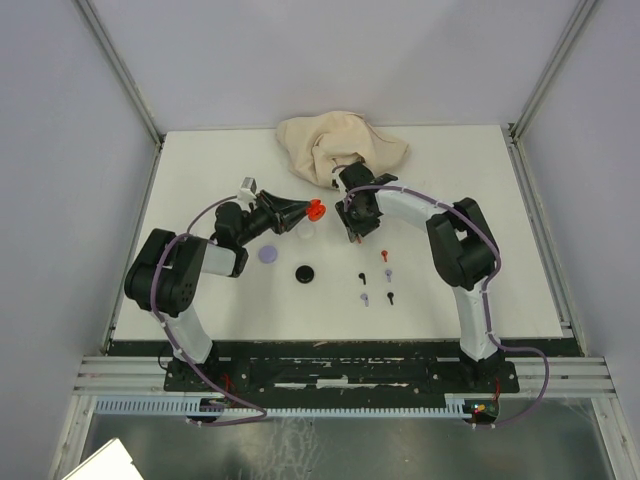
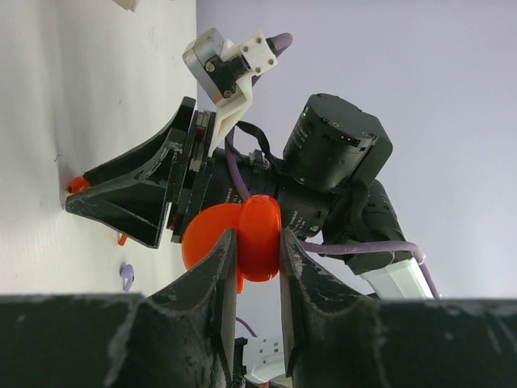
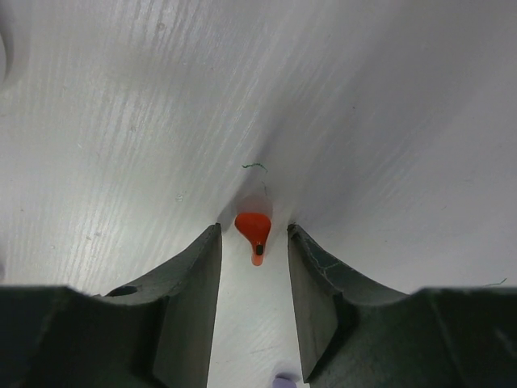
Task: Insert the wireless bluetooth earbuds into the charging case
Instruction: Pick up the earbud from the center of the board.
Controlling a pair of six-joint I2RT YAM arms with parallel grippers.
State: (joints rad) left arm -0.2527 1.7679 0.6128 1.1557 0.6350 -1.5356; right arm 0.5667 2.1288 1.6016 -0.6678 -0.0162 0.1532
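Step in hand: pick-up of one red earbud, to be seated in the case.

Along the near edge of the worktop (image 1: pixel 200 330) a bare strip leaves the arms open room. Beyond it, right of centre, loose earbuds (image 1: pixel 361 277) lie apart from one another: two black, two lavender, one red. Left of them sit a black disc (image 1: pixel 304 274) and a lavender disc (image 1: pixel 267 254).

At mid-worktop the right pincer (image 3: pixel 253 233) points down. Its jaws are parted either side of a red earbud (image 3: pixel 253 224) lying on the surface, with a gap showing on each side, so nothing is gripped yet. Just to its left the left pincer (image 2: pixel 257 240) is clenched on the red case (image 2: pixel 257 214), which appears open and is held above the worktop.

The next move likely calls for a gentle closing that does not flick the bud away. A lift, a short carry to the case and alignment with its socket would follow. The two pincers stand near each other, so clearance there is slight.

A cloth (image 1: pixel 335 145) lies at the far edge, close behind the right pincer. The side edges are well apart.
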